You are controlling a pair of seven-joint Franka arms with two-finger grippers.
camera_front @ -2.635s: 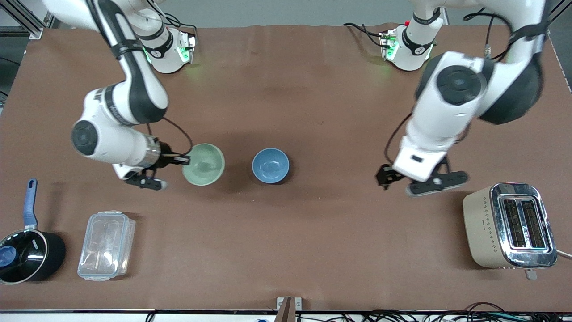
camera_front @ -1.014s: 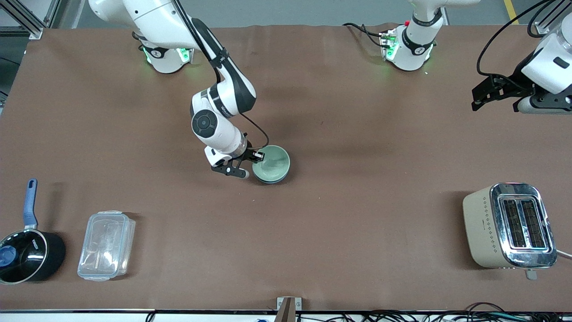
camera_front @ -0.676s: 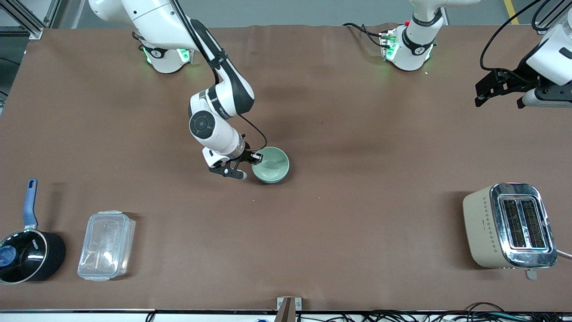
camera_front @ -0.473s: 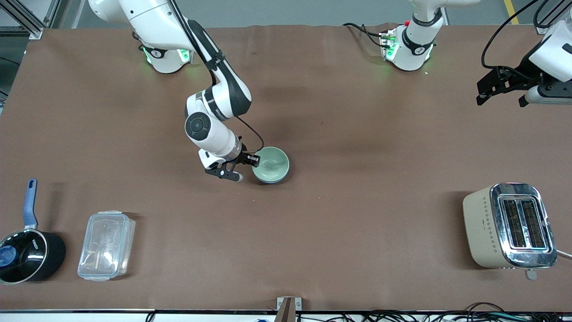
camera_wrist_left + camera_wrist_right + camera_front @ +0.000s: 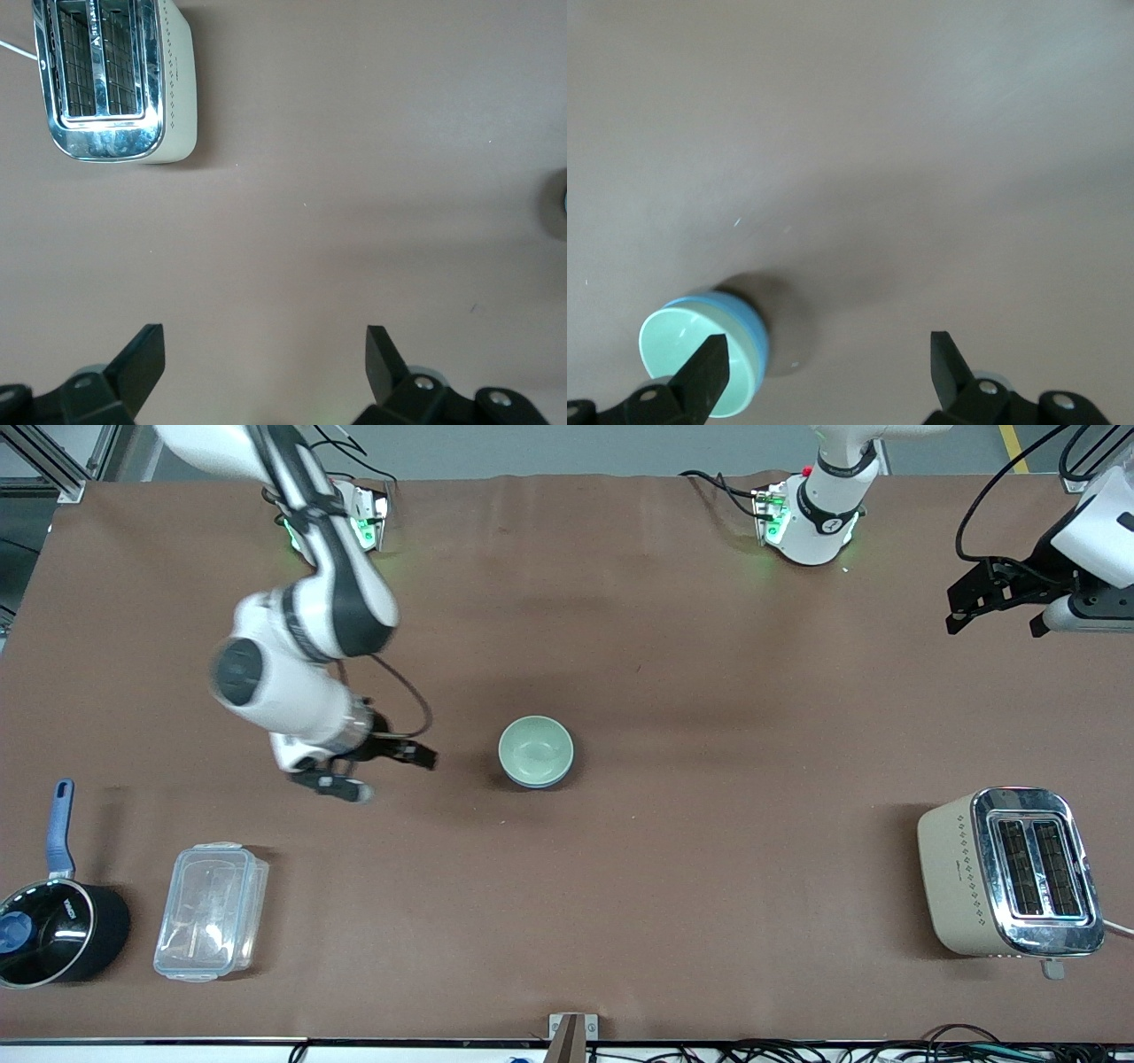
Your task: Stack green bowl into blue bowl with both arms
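Note:
The green bowl sits nested in the blue bowl at the middle of the table. In the front view only a thin blue edge shows under it. The right wrist view shows the green bowl inside the blue rim. My right gripper is open and empty, apart from the bowls, toward the right arm's end of the table; it shows open in its wrist view. My left gripper is open and empty, up over the left arm's end of the table, with only bare table between its fingers.
A beige toaster stands near the front camera at the left arm's end; it also shows in the left wrist view. A black saucepan with a blue handle and a clear plastic container stand at the right arm's end.
My right gripper has let go of the green bowl, now in the blue bowl, and drawn back toward the right arm's end. The left arm has risen and drawn back toward its own end.

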